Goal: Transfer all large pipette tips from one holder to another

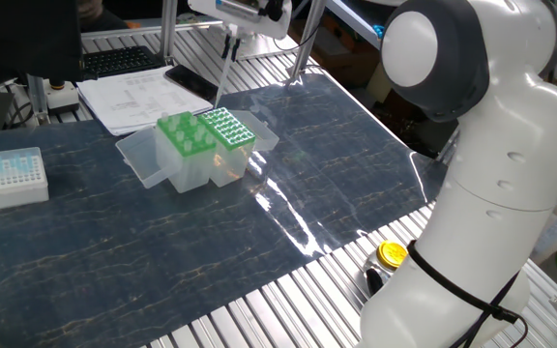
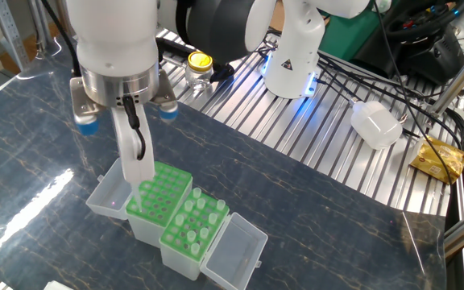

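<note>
Below the jaws, two green holders (image 2: 180,216) are seated side by side on the table (image 1: 288,164). One large pipette tip (image 1: 221,77) is clamped upright in the gripper (image 1: 228,43), held clear above the holder grid; further tips (image 2: 200,211) remain seated beside it.

Tool (image 1: 227,43) holds a pipette tip (image 1: 220,79) above green holders (image 1: 204,135).

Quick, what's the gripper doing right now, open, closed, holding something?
Gripper: shut on a large pipette tip, held upright above the green holders.
</note>
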Controlling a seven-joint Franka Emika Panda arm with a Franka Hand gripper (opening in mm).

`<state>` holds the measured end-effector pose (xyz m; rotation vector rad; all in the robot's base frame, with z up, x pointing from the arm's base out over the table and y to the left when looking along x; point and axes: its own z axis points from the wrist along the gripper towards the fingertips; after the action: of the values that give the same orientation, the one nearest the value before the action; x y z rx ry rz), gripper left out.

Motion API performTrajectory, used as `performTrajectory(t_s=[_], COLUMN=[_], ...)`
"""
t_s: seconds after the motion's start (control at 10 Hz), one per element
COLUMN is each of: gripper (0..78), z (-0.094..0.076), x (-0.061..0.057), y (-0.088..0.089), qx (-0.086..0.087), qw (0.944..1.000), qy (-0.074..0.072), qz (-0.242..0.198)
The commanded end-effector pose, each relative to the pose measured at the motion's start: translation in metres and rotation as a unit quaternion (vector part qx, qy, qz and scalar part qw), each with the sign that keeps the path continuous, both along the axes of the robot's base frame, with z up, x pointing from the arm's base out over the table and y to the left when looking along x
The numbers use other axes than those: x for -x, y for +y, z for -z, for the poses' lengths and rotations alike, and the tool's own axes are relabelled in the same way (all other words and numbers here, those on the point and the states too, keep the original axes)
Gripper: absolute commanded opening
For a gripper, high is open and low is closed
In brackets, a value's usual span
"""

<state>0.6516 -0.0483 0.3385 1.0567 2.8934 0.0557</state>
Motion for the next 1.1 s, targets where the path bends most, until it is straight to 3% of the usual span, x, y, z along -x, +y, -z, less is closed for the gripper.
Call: performTrajectory(t_s=[0.1,0.7,1.1], gripper=[1.1,1.1,1.1], z=[-0.007,-0.009,-0.008], x=[0.000,0.000,-0.005], y=[0.005,0.028,0.043], qx=[-0.014,-0.033,-0.034], qw=[0.9994,0.9951,0.9919], qy=[0.001,0.000,0.000], qz=[0.032,0.093,0.122])
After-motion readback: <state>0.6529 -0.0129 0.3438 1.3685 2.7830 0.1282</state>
